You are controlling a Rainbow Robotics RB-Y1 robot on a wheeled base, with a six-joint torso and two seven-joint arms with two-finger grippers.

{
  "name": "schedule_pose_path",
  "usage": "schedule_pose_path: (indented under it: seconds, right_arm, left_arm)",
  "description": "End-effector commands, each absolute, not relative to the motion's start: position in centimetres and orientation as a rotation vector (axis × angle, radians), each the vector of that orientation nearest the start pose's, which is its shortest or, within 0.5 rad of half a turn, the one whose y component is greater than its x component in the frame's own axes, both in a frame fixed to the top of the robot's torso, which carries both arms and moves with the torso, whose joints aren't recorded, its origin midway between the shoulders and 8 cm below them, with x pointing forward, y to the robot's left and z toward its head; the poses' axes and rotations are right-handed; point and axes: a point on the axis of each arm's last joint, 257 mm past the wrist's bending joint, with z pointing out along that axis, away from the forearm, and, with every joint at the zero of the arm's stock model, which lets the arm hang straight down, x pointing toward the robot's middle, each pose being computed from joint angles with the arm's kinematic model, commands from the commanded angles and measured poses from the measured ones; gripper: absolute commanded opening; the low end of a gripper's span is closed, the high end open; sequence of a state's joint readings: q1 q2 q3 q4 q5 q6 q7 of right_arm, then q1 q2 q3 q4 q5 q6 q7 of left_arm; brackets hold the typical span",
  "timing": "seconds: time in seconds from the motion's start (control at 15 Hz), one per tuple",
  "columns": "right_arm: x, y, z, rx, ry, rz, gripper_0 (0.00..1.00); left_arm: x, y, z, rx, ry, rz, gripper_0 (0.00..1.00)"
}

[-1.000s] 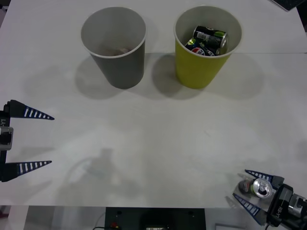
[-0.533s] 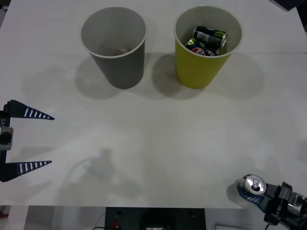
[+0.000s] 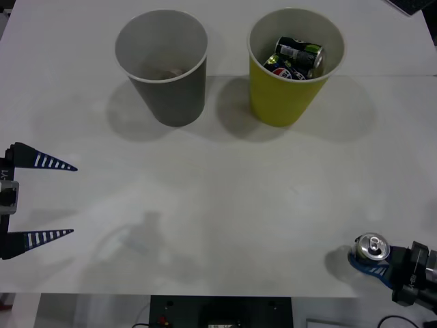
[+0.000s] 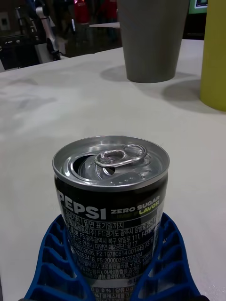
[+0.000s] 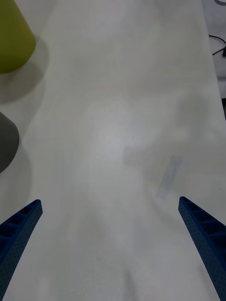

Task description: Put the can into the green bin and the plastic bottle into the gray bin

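The right gripper [image 3: 374, 263] is clamping the upright can [image 3: 371, 249] at the table's [image 3: 218, 198] five o'clock corner, the green bin [image 3: 295, 63] at one o'clock is awaiting it beside the gray bin [image 3: 162, 65], and the left gripper [image 3: 49, 198] is idling spread apart at nine o'clock

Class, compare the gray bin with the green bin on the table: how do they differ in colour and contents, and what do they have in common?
The gray bin is dark gray outside; the green bin is yellow-green. The green bin holds cans, a dark can and a Pepsi can; what lies in the gray bin cannot be made out. Both are tall, tapered, round-rimmed and upright on the table.
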State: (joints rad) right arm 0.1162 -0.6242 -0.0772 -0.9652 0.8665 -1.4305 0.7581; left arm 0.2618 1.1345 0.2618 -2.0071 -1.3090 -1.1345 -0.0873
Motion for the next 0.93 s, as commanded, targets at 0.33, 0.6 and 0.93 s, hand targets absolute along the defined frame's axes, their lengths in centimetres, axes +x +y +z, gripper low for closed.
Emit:
schedule_pose_path:
  seconds: [0.33, 0.6, 0.93]
  right_arm:
    - [33.0, -29.8, -27.7, -1.026, 1.621, 0.488, 0.0]
    - [34.2, -29.8, -25.3, -1.0, 1.758, 0.481, 0.0]
    - [35.7, -28.9, -22.1, -0.92, 1.93, 0.457, 0.0]
  left_arm:
    - [34.1, 28.6, -16.7, 1.762, 1.444, -0.118, 1.0]
    - [34.1, 28.6, -16.7, 1.762, 1.444, -0.118, 1.0]
    - [34.1, 28.6, -16.7, 1.762, 1.444, -0.118, 1.0]
